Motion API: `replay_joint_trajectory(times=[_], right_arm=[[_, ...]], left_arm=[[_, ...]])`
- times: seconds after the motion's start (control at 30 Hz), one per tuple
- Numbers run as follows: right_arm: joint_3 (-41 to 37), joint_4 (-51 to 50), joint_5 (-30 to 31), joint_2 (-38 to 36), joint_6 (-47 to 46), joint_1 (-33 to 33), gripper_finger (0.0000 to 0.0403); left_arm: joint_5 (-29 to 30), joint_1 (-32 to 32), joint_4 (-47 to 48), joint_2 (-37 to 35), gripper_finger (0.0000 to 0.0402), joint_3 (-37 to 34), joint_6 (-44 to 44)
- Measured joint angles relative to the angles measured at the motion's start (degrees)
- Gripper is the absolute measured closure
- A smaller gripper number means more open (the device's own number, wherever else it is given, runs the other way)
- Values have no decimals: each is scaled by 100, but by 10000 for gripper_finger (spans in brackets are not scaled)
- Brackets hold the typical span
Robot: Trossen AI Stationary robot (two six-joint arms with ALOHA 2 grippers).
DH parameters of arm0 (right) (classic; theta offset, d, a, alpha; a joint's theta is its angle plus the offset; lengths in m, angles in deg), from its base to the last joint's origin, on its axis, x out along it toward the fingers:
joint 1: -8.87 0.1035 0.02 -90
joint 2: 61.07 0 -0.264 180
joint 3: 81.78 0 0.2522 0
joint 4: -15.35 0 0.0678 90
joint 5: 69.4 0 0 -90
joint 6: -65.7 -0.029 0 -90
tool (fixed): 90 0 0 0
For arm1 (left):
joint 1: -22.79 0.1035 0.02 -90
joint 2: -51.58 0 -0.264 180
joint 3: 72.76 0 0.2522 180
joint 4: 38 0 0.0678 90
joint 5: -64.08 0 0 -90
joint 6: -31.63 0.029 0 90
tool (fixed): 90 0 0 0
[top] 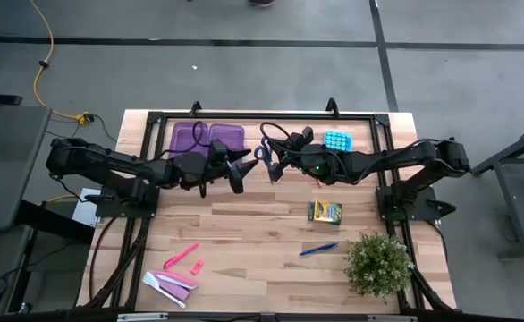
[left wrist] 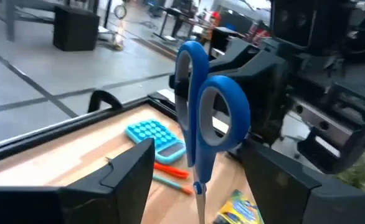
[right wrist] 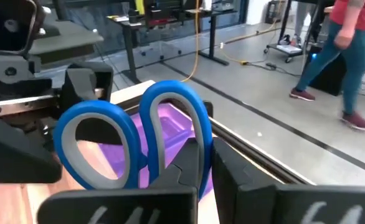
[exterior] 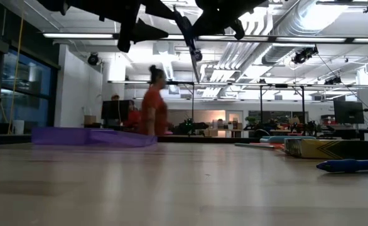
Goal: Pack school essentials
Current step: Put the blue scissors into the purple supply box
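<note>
High view: scissors (top: 264, 154) held midair, between grippers.

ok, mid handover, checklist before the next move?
1. Right tool shut on the scissors: ok.
2. Left tool open, a finger on each side of the scissors: ok.
3. Left fingers free of the blades: cannot tell.
4. Scissors lifted above the table: ok.
5. Purple case lying open beside the left tool: ok.
</note>
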Motion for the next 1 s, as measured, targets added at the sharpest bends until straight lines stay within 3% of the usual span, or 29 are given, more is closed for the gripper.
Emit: replay_joint_trajectory(times=[0.23, 0.63, 0.77, 1.0], right_arm=[[0, -149, 1, 0, -175, -4, 403], [0, 0, -128, -2, -194, 0, 403], [0, -18, -99, -3, -194, 0, 403], [0, 2, -73, -15, -87, 3, 403]], left_arm=[[-293, -1, -725, 61, 170, 0, 352], [-108, 2, -524, 617, 177, 469, 508], [-165, -13, -514, 627, 216, 509, 780], [-138, -44, -474, 542, 318, 509, 1013]])
